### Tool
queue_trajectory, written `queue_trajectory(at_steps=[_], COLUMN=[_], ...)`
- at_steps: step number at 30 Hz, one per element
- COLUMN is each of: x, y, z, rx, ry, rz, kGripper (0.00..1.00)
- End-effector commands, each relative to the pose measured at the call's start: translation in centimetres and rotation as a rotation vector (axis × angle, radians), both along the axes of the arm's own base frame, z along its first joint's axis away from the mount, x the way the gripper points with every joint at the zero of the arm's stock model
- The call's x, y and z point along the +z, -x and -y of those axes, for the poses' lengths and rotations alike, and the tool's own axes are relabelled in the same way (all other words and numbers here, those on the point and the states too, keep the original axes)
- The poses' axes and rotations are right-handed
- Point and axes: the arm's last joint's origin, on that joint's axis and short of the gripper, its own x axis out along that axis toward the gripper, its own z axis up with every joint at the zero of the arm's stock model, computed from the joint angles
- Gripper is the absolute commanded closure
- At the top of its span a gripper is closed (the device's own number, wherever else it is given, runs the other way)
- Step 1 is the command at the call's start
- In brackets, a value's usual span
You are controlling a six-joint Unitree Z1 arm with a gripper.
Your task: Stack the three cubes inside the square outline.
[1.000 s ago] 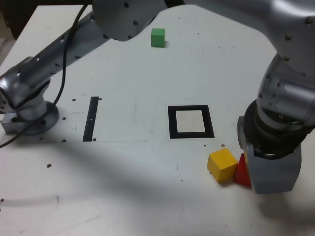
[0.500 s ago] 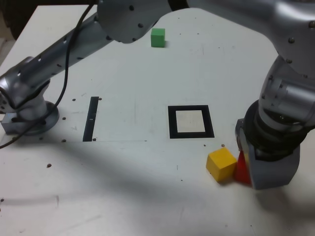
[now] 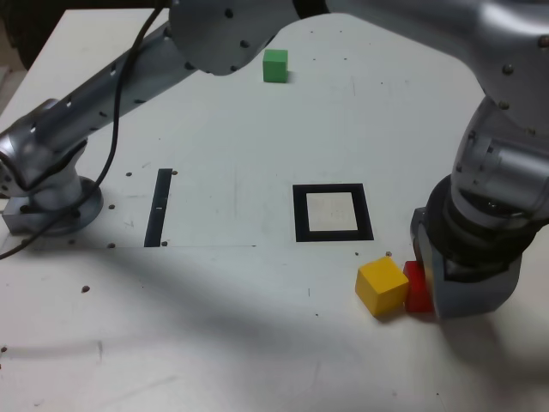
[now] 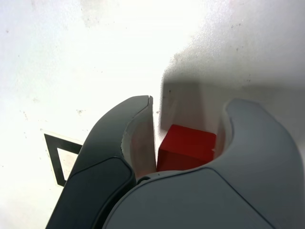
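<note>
Red cube [image 3: 418, 287], exterior view: we locate it at the gripper [image 3: 431, 281], partly hidden by the near jaw. We find the yellow cube [image 3: 382, 286] just beside it, on the exterior view's left; we cannot confirm contact between the two. We find the green cube [image 3: 275, 66] well apart, near the far edge of the white table [image 3: 214, 343]. The black square outline [image 3: 333, 237] lies flat between the green and yellow cubes, with no cube inside. We see the thin black strip [image 3: 158, 206] between the outline and the arm base [image 3: 56, 210].

Wrist view: we see the gripper closed on the red cube, one jaw against each of two opposite sides. Beyond the dark jaw we see part of the square outline; the jaw covers the rest.
</note>
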Motion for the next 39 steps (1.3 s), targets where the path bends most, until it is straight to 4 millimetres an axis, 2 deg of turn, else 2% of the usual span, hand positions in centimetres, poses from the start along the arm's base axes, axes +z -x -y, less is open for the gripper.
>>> queue_trajectory(at_steps=[1, 10, 18, 31, 39], x=[0.2, 1.7, 4.2, 6.9, 7.7], y=[0.0, 0.4, 1.3, 2.6, 4.1], z=[-0.1, -0.5, -1.9, -8.1, -11.4], rx=[0.005, 0.020, 0.072, 0.336, 0.499], ry=[0.004, 0.000, -0.001, -0.029, -0.051], rz=[0.007, 0.034, 0.075, 0.086, 0.074], kGripper=[0.61, 0.61, 0.61, 0.62, 0.62])
